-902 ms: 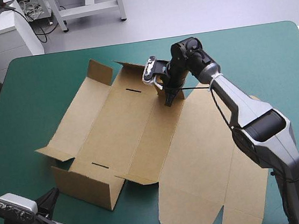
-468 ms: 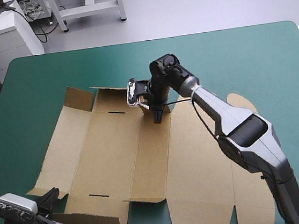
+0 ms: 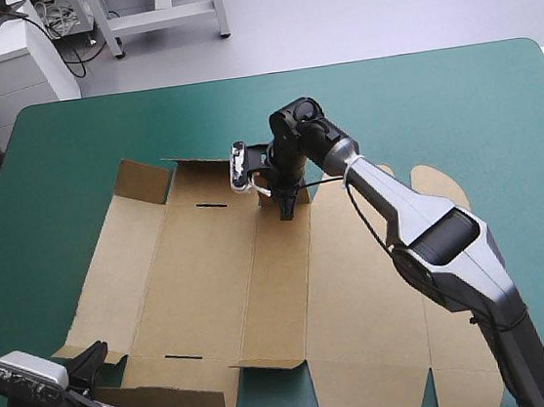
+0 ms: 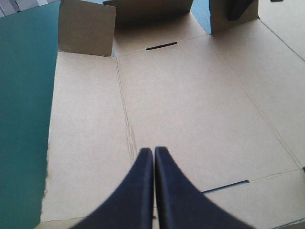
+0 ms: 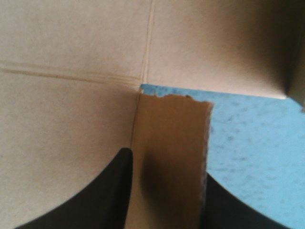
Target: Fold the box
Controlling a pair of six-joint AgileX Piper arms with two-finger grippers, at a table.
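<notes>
The brown box [image 3: 211,269] lies as a wide cut sheet across the table, mostly flat. Short flaps stand up at its far left corner [image 3: 141,179], and a low wall is raised along its near left edge [image 3: 182,405]. My right gripper [image 3: 287,202] is at the sheet's far edge, opening around a small upright flap [image 5: 169,138] that sits between its fingers. My left gripper [image 3: 105,390] hovers at the sheet's near left corner, its fingers shut in a point [image 4: 153,155] over a flat panel [image 4: 190,109], holding nothing.
Bare teal-green cover [image 3: 437,96] stretches beyond the box to the far and right edges, with a narrower strip on the left [image 3: 43,180]. The sheet's lid panels [image 3: 375,329] run down to the table's front edge on the right.
The right gripper has dragged the box's far edge left and toward the front, turning the whole sheet. Since just before, it has only shifted slightly. The left arm has stayed put.
</notes>
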